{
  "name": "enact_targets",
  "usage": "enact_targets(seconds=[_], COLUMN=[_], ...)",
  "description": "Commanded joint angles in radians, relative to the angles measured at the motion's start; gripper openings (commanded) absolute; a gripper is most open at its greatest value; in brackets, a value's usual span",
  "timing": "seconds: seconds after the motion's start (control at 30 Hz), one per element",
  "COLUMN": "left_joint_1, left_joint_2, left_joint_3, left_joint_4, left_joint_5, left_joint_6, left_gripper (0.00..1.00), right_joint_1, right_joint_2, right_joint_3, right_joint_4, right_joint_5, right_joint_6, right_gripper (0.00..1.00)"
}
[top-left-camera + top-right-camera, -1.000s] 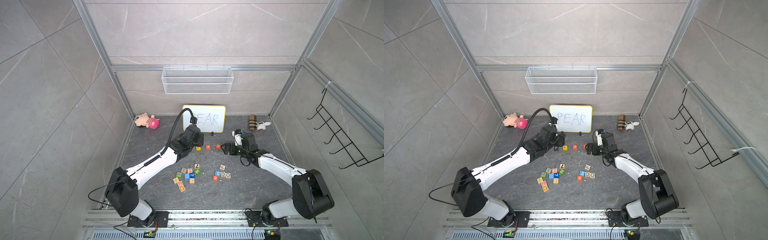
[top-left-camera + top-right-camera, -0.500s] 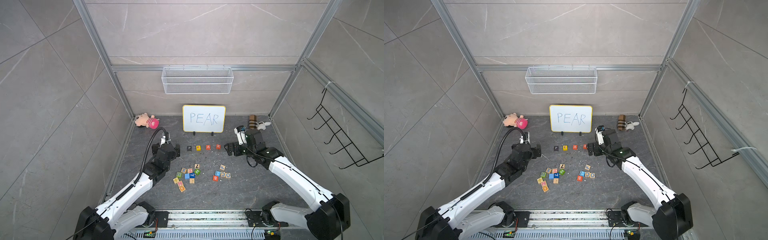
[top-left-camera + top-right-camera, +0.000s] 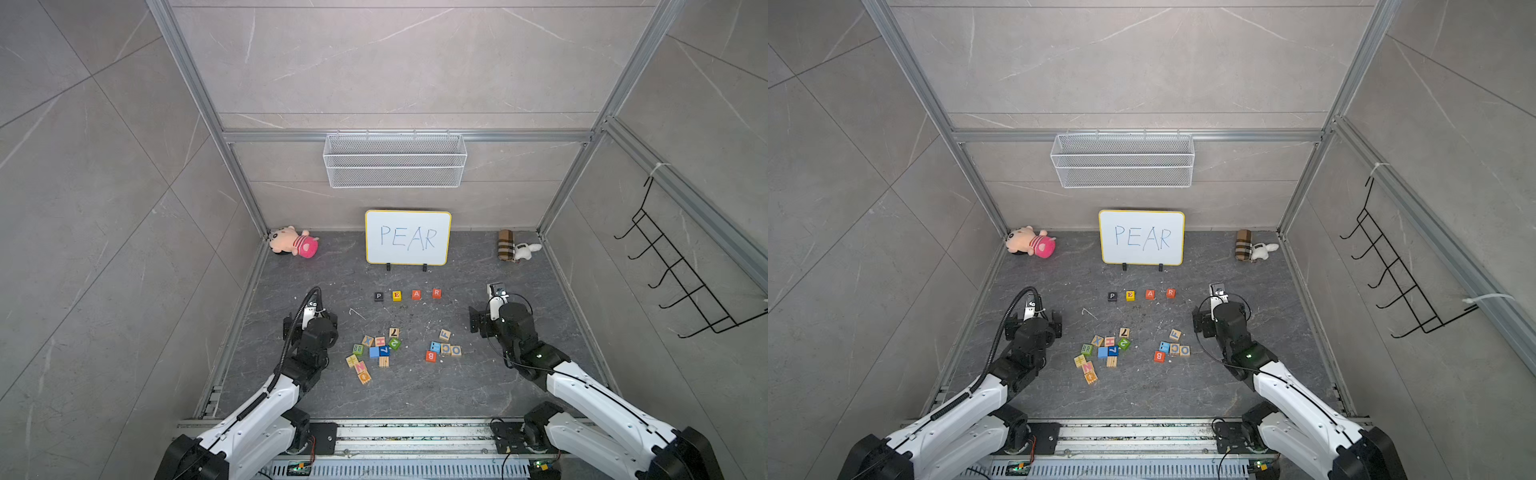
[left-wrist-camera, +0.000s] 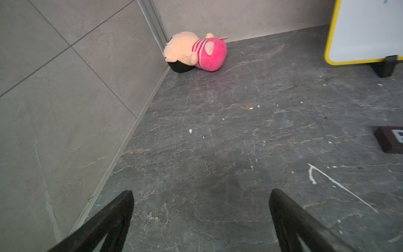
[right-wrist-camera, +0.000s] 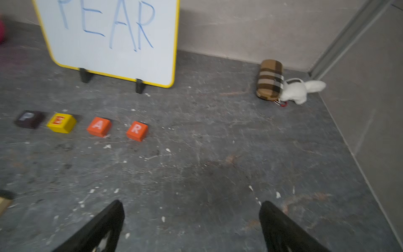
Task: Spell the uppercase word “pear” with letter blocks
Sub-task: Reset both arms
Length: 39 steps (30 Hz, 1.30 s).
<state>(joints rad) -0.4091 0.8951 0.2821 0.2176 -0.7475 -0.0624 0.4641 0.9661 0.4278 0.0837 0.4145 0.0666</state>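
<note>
Letter blocks (image 3: 1150,294): neither gripper has hold of one. Nearest, the left gripper (image 4: 200,196) and right gripper (image 5: 192,205) stand spread wide and empty over bare floor (image 5: 218,152). Between them lie spare cubes (image 3: 376,353), the B cube (image 3: 430,356) included. Beyond, the P block (image 3: 378,296), E block (image 3: 397,295), A block (image 3: 416,294) and R block (image 3: 436,293) sit apart in one row (matching the word on the whiteboard (image 3: 407,237) behind). Risk: an arm swinging inward could knock the row, or push spares into it.

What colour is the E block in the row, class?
The E block is yellow with a red letter, clearest in the right wrist view.
</note>
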Motion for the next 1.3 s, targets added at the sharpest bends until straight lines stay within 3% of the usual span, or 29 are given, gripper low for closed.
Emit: enact_targets(seconds=[0.0, 0.1, 0.27, 0.37, 0.47, 0.53, 0.7, 0.93, 1.07, 1.17, 1.27], left_joint_1=[0.079, 0.154, 0.221, 0.227, 0.231, 0.236, 0.279, 0.332, 0.356, 0.406, 0.46], left_joint_2=[0.013, 0.063, 0.213, 0.347, 0.442, 0.501, 0.543, 0.64, 0.614, 0.606, 0.608], left_joint_3=[-0.069, -0.126, -0.111, -0.076, -0.012, -0.021, -0.089, -0.102, -0.062, 0.035, 0.079], left_joint_4=[0.215, 0.385, 0.559, 0.677, 0.668, 0.757, 0.908, 1.026, 0.912, 0.717, 0.63], left_joint_5=[0.089, 0.207, 0.3, 0.369, 0.419, 0.397, 0.475, 0.601, 0.626, 0.638, 0.68], left_joint_6=[0.023, 0.034, 0.079, 0.141, 0.198, 0.208, 0.18, 0.178, 0.156, 0.102, 0.048], left_gripper=[0.99, 0.99, 1.0, 1.0, 1.0, 1.0, 0.99, 1.0, 1.0, 1.0, 1.0], right_joint_1=[-0.004, -0.021, -0.078, -0.122, -0.15, -0.183, -0.244, -0.252, -0.254, -0.271, -0.298], right_joint_2=[0.072, 0.14, 0.313, 0.41, 0.47, 0.488, 0.485, 0.565, 0.57, 0.567, 0.565], right_joint_3=[-0.028, -0.048, -0.131, -0.116, -0.117, -0.135, -0.19, -0.213, -0.196, -0.123, -0.11], right_joint_4=[0.205, 0.301, 0.694, 0.788, 0.855, 0.905, 0.977, 1.1, 1.081, 0.938, 0.904], right_joint_5=[0.219, 0.252, 0.252, 0.163, 0.091, 0.024, -0.075, -0.103, -0.109, -0.137, -0.154], right_joint_6=[-0.015, -0.042, -0.132, -0.156, -0.156, -0.142, -0.094, -0.103, -0.103, -0.091, -0.065], right_gripper=[0.99, 0.99, 0.99, 0.99, 0.99, 0.99, 0.99, 0.99, 0.99, 0.99, 0.99])
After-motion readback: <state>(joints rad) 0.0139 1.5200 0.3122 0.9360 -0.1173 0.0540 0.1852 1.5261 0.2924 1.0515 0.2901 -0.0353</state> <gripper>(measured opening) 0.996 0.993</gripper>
